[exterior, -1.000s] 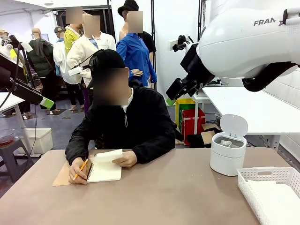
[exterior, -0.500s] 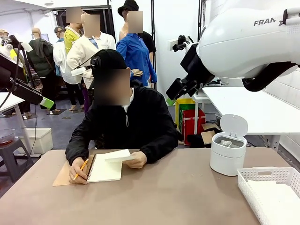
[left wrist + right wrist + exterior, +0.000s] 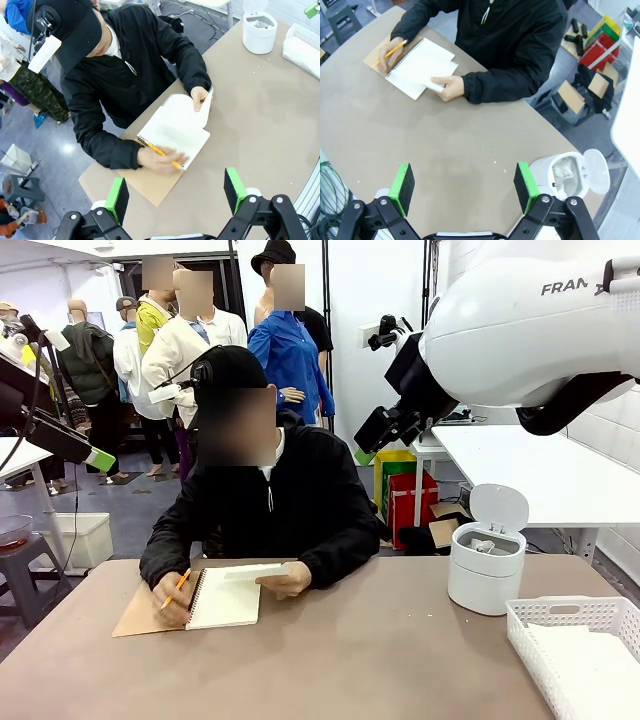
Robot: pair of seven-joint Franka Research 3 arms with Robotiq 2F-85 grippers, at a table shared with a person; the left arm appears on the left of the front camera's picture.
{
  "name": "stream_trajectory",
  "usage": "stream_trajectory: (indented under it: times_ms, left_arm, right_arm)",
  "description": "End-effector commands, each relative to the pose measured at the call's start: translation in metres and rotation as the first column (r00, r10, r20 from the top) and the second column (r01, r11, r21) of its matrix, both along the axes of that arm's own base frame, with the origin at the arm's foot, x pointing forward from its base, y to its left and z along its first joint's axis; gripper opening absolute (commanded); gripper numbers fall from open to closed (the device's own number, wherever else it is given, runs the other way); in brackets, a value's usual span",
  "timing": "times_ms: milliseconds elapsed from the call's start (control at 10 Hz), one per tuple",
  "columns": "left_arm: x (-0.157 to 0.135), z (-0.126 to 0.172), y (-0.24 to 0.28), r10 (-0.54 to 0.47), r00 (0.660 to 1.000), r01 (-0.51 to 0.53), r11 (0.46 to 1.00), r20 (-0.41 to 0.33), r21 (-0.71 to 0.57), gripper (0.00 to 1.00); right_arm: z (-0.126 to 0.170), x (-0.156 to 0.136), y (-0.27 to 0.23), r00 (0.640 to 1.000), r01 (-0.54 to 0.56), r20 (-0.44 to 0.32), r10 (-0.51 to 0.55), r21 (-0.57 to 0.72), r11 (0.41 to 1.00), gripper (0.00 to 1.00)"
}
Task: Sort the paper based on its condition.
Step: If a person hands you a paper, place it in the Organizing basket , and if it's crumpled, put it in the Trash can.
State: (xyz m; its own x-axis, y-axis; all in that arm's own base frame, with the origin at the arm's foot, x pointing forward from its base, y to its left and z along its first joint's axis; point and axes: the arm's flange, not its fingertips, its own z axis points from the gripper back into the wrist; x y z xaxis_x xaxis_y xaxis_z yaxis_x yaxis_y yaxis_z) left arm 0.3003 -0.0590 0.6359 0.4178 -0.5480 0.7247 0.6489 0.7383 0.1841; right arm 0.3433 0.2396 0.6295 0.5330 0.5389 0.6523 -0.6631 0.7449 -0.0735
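Left gripper (image 3: 176, 192) and right gripper (image 3: 464, 181) gape empty; the flimsy paper sheet (image 3: 255, 571) above the notebook (image 3: 225, 605) probably wants an edge pinch.

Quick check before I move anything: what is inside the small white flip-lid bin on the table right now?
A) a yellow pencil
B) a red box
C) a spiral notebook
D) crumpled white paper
D: the lid stands open on the white bin, and the right wrist view looks down on a crumpled white wad lying inside it.
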Motion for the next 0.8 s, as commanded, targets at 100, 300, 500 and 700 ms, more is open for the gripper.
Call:
stream_trajectory:
  times_ms: [100,300,500,700]
  left_arm:
    - [0.0000,0.0001,0.0006,0.004,1.000,-0.004,1.000,0.000,0.002,1.00]
    - [0.0000,0.0001,0.0006,0.004,1.000,-0.004,1.000,0.000,0.002,1.00]
    - [0.0000,0.0001,0.0006,0.004,1.000,-0.004,1.000,0.000,0.002,1.00]
    - [0.0000,0.0001,0.0006,0.004,1.000,-0.004,1.000,0.000,0.002,1.00]
  right_arm:
    - [-0.0011,0.0003,-0.0002,1.000,0.002,0.003,-0.002,0.002,1.000,1.00]
    - [-0.0011,0.0003,-0.0002,1.000,0.002,0.003,-0.002,0.002,1.000,1.00]
    - [-0.0011,0.0003,-0.0002,1.000,0.002,0.003,-0.002,0.002,1.000,1.00]
    - [-0.0011,0.0003,-0.0002,1.000,0.002,0.003,-0.002,0.002,1.000,1.00]
